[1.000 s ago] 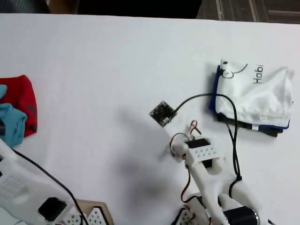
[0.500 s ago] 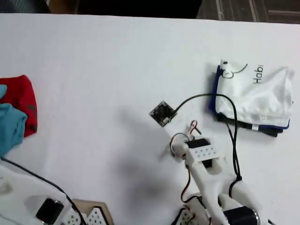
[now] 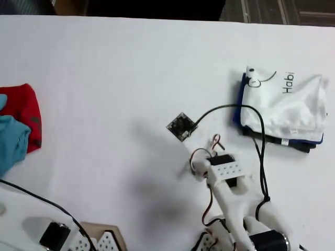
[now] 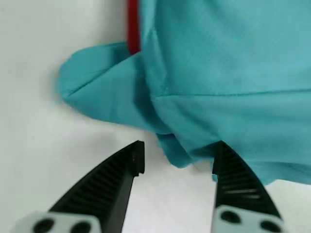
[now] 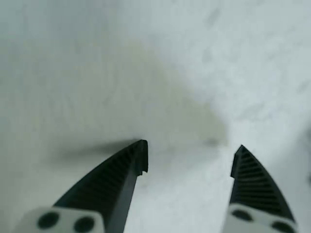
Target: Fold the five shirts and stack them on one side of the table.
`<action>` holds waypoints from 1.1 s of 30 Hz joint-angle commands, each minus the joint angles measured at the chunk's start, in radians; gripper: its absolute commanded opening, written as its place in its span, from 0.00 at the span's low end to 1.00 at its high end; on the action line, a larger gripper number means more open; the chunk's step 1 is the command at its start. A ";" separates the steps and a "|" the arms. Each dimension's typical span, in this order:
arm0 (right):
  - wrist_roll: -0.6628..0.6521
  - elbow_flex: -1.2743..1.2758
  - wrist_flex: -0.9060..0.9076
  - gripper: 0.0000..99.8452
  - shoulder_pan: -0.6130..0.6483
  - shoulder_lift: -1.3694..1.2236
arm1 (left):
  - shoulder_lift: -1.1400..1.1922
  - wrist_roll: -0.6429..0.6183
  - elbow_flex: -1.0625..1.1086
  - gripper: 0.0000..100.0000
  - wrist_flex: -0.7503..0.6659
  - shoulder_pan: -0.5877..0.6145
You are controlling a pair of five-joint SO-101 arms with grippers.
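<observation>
A teal shirt [image 3: 11, 140] lies crumpled on a red shirt [image 3: 25, 111] at the table's left edge. In the left wrist view the teal shirt [image 4: 214, 77] is close up, with a strip of the red shirt [image 4: 132, 24] behind it. My left gripper [image 4: 177, 158] is open, and a fold of the teal cloth hangs just in front of the gap between its fingertips. A folded white shirt [image 3: 285, 107] lies on top of a blue one [image 3: 242, 99] at the right. My right gripper [image 5: 189, 158] is open over bare white table.
The right arm [image 3: 230, 188] stands near the table's front centre, its black cable [image 3: 225, 107] looping toward the folded stack. The small black square mid-table is the right arm's wrist camera. The left arm's white body [image 3: 31, 225] sits at the front left corner.
The left arm has drawn back toward the front left corner, uncovering more of the teal shirt. The right arm has not moved.
</observation>
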State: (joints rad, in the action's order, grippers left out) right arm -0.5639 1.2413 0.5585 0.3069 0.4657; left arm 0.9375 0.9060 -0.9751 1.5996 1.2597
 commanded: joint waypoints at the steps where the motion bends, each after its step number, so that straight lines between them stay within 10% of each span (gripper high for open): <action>1: 0.008 -0.003 -0.018 0.28 0.007 0.035 | -0.008 0.008 -0.044 0.24 0.064 -0.051; 6: 0.008 -0.003 -0.018 0.28 0.007 0.035 | -0.009 -0.002 -0.094 0.01 0.169 -0.127; 16: 0.008 -0.003 -0.018 0.28 0.007 0.035 | -0.083 -0.195 -0.272 0.02 0.187 -0.198; 33: 0.008 -0.005 -0.019 0.29 -0.016 0.044 | -1.017 -0.338 0.539 0.02 0.081 -0.850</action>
State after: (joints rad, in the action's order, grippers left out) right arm -0.5639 1.2413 0.5554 0.3069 0.4657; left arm 0.0767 0.5715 -0.4703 1.7238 0.4450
